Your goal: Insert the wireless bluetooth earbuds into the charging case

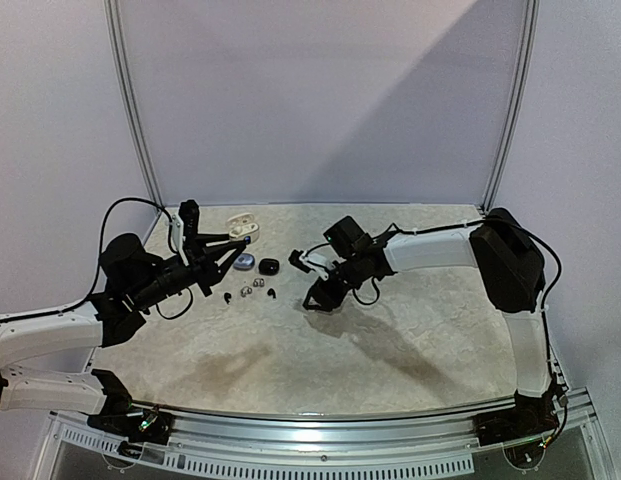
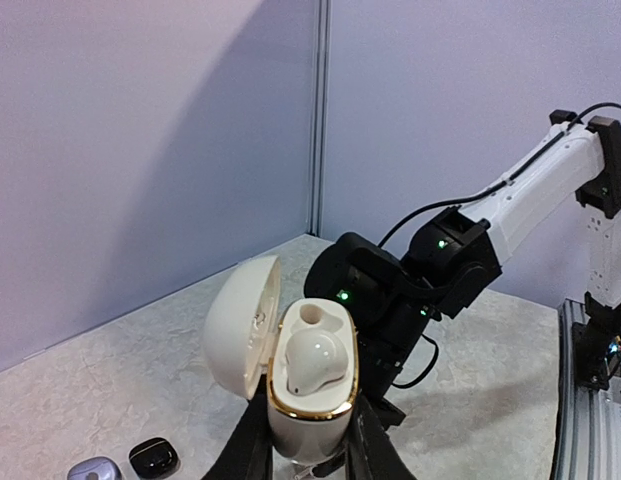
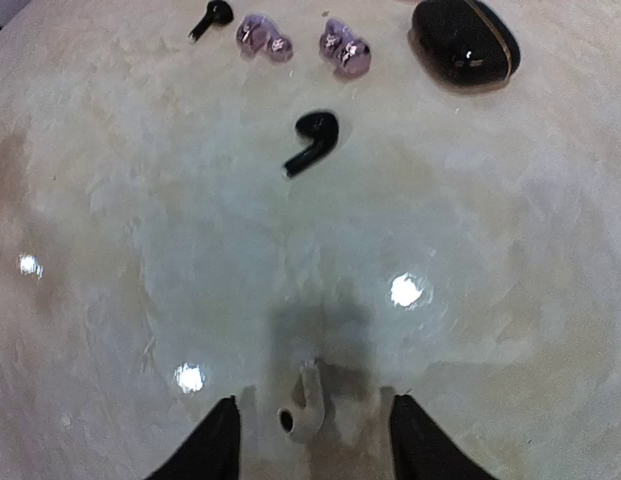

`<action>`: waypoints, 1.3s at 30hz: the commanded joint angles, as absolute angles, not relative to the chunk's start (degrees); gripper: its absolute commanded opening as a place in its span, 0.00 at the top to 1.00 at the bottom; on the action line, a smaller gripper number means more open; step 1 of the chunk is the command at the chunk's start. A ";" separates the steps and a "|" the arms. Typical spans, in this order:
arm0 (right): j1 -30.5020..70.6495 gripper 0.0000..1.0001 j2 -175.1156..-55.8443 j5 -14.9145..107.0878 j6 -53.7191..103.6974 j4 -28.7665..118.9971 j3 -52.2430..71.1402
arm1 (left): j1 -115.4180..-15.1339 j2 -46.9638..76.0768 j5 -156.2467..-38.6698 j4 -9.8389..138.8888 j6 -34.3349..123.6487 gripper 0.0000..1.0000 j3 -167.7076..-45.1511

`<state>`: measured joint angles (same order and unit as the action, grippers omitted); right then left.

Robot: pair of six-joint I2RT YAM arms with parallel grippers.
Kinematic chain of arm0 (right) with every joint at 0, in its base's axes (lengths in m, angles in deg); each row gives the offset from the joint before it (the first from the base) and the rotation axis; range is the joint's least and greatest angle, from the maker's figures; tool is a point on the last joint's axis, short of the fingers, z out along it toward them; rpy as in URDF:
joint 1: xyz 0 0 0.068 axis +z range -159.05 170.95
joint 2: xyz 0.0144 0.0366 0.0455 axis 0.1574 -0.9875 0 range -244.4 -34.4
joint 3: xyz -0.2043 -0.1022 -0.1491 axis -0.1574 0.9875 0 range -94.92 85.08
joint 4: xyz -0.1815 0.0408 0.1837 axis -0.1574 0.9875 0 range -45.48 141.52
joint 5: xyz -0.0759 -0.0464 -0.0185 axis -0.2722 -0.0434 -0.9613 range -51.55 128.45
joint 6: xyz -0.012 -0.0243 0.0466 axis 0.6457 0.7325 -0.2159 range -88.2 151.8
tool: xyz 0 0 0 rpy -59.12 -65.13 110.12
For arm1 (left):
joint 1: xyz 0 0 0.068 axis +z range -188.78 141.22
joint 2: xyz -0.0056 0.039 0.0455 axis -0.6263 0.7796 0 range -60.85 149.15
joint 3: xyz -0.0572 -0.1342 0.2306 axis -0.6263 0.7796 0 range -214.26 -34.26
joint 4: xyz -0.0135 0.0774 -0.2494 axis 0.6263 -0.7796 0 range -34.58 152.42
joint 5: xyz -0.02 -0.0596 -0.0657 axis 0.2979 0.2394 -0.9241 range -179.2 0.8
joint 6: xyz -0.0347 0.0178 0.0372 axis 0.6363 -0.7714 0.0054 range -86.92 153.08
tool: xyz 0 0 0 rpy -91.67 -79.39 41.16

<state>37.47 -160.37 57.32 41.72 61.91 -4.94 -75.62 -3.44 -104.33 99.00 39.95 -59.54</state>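
My left gripper (image 2: pixel 312 448) is shut on an open white charging case (image 2: pixel 308 400) with a gold rim and holds it up off the table. One white earbud (image 2: pixel 312 360) sits in the case, and the socket beside it (image 2: pixel 312 315) is empty. In the top view that gripper (image 1: pixel 228 243) and the case (image 1: pixel 242 225) are at the back left. My right gripper (image 3: pixel 314 420) is open and low over the table, its fingers either side of a white stemmed earbud (image 3: pixel 302 405) that lies on the surface. In the top view it (image 1: pixel 315 297) is at the centre.
Ahead of the right gripper lie a black earbud (image 3: pixel 312 143), another black earbud (image 3: pixel 210 18), two lilac earbuds (image 3: pixel 263 37) (image 3: pixel 345 47) and a shut black case (image 3: pixel 465 45). A grey-blue case (image 1: pixel 244 261) sits beside the black case (image 1: pixel 268 266).
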 commanded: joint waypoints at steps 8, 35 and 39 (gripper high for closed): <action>37.38 0.42 -157.78 58.29 45.88 58.68 -0.47 | -75.08 -2.97 -105.19 98.33 39.08 1.00 -59.81; 38.19 0.80 -163.61 59.74 49.40 62.85 -4.29 | -75.08 -2.30 -105.37 97.89 38.66 1.00 -60.22; 38.22 0.86 -163.43 61.63 52.44 66.73 -4.70 | -75.08 -2.31 -105.35 97.76 38.44 1.00 -60.40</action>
